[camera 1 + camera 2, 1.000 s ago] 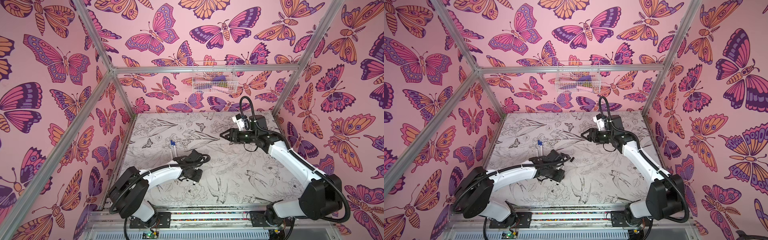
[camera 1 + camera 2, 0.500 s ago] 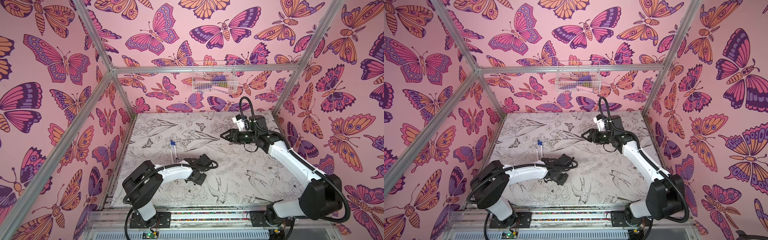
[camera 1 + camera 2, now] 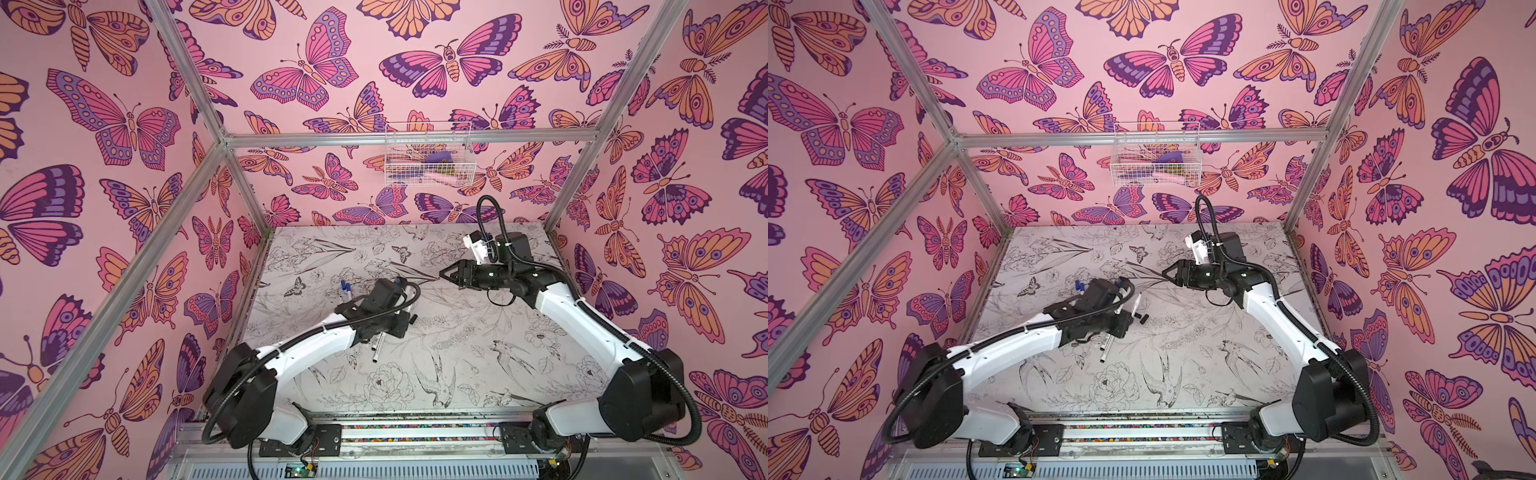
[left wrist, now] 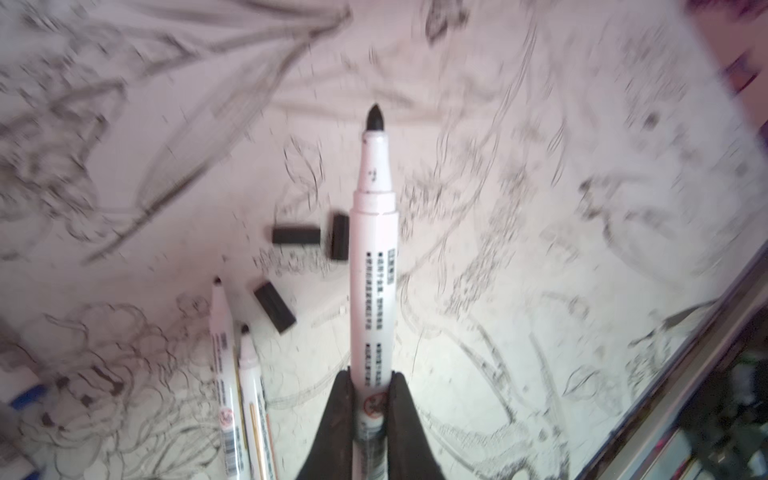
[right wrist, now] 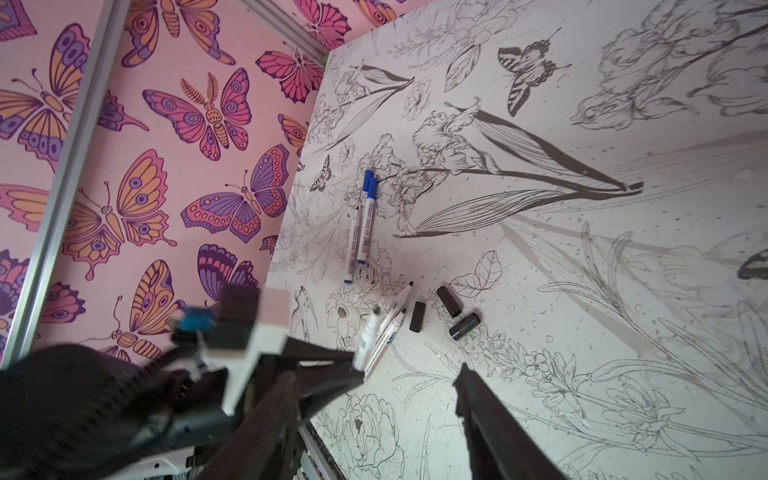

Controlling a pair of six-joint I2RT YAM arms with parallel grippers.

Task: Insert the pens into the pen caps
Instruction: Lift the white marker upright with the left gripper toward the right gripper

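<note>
Pen [image 4: 372, 270] looks light, stiff and slick, clamped near its tail by the left claw [image 4: 371, 386]. Right claw [image 3: 446, 274] gapes empty.

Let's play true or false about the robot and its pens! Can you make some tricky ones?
1. The left gripper is holding a pen. True.
2. That pen has its cap on. False: its black tip is bare.
3. Three black caps lie on the table. True.
4. The right gripper is holding a cap. False: it is open and empty, up above the table.
5. The wire basket sits on the table. False: it hangs high on the back wall.
</note>
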